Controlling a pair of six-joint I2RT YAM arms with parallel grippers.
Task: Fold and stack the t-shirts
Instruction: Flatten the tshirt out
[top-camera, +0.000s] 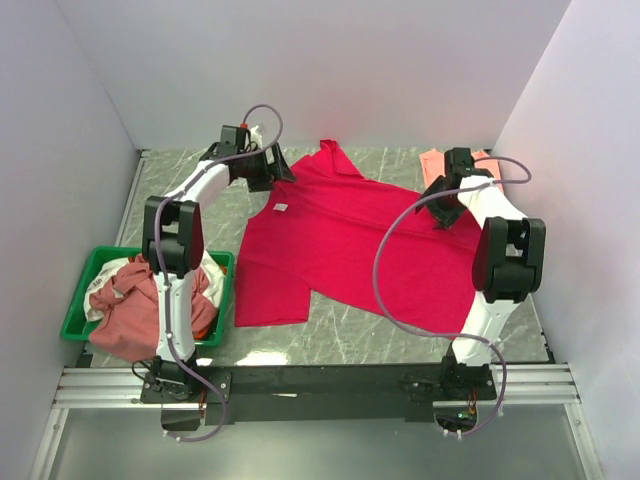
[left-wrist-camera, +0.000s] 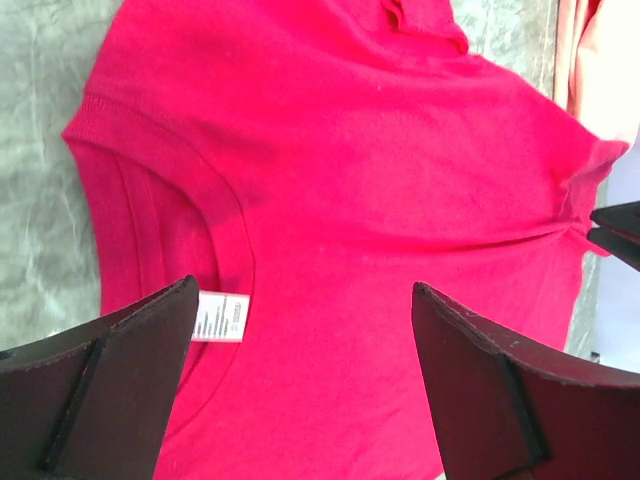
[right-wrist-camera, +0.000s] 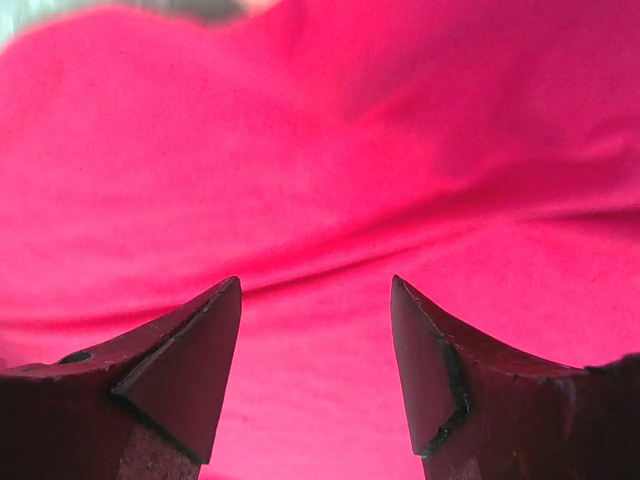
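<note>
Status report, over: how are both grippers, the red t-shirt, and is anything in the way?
Left gripper open, over the collar. Right gripper open, close above the cloth. Red t-shirt spread out, not yet folded. Nothing lying on it.

Nothing here can actually be read. The only printing is on a small white care tag (left-wrist-camera: 222, 315) sewn inside the collar of the crimson t-shirt (left-wrist-camera: 350, 200). In the left wrist view it sits at about 8 o'clock, lying flat on the cloth. It carries rows of fine grey print too small to make out. In the top view the same tag is only a white fleck, toward 10 o'clock from the shirt's middle.
</note>
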